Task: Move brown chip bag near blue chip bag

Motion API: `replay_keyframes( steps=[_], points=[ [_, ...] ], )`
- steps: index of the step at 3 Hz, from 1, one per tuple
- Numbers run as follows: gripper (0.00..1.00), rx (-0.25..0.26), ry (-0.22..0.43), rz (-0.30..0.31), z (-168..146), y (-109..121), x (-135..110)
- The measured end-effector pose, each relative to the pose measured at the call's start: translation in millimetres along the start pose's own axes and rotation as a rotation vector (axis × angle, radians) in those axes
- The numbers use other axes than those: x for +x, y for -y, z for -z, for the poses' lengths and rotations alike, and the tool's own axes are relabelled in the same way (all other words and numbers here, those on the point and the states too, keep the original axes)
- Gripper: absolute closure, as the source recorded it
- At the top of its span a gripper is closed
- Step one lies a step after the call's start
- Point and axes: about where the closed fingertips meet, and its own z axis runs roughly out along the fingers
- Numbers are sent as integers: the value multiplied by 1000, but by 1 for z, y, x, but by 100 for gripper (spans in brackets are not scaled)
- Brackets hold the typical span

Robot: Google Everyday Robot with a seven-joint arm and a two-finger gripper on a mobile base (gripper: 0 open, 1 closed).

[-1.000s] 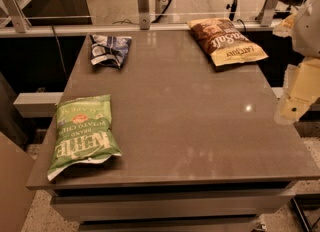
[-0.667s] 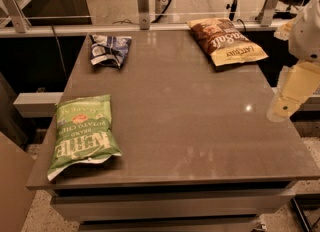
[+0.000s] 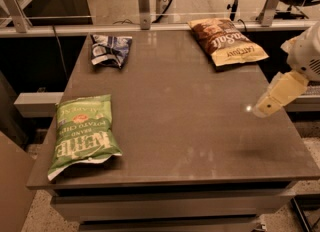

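Brown bag [image 3: 227, 41] flat at far-right corner of table [image 3: 185, 121], by back edge. Blue bag [image 3: 110, 50] far-left, well apart, open tabletop between. Green bag [image 3: 85, 132] at front-left edge. Three bags, one per colour. Gripper [image 3: 267, 105] over right edge; open.

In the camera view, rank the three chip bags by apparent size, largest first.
1. Green Kettle bag, though nearest the camera, so its lead is unsure.
2. Brown chip bag.
3. Blue chip bag, clearly smallest.
End effector hovers at the table's right edge.
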Motion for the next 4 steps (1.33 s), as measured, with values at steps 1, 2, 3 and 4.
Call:
replay_keyframes(
  steps=[1, 2, 3, 4],
  points=[
    [0, 6, 12, 0, -1, 2, -4],
    [0, 5, 11, 1, -2, 1, -4],
    [0, 38, 52, -43, -16, 16, -8],
    [0, 74, 112, -88, -35, 39, -16]
  ],
)
